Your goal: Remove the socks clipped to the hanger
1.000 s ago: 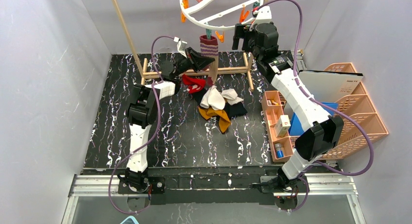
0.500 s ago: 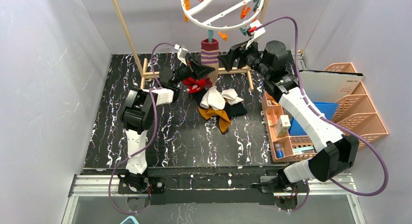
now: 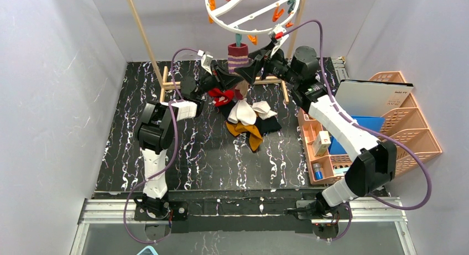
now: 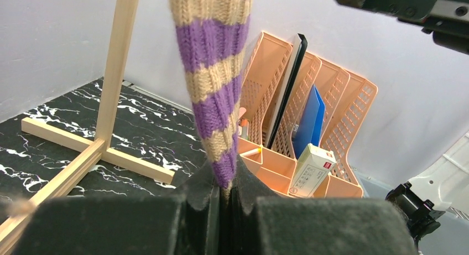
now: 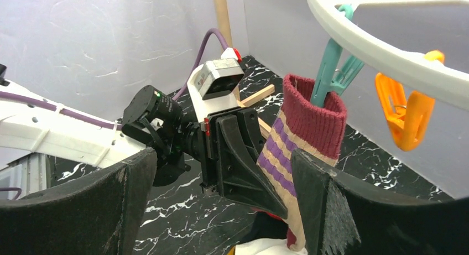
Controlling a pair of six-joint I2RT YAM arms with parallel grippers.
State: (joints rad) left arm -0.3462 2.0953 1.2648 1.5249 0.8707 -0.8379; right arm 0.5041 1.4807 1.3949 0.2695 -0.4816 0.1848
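Plainly, the left wrist view shows the left gripper (image 4: 225,184) clamping the striped sock (image 4: 213,89); the right gripper (image 5: 222,155) gapes open.

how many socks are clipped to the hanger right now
1. The striped sock hangs from a teal clothespin on the hanger, its lower end pinched by the left gripper. Other socks lie on the table. The hanger's far side is cropped; more may hide.
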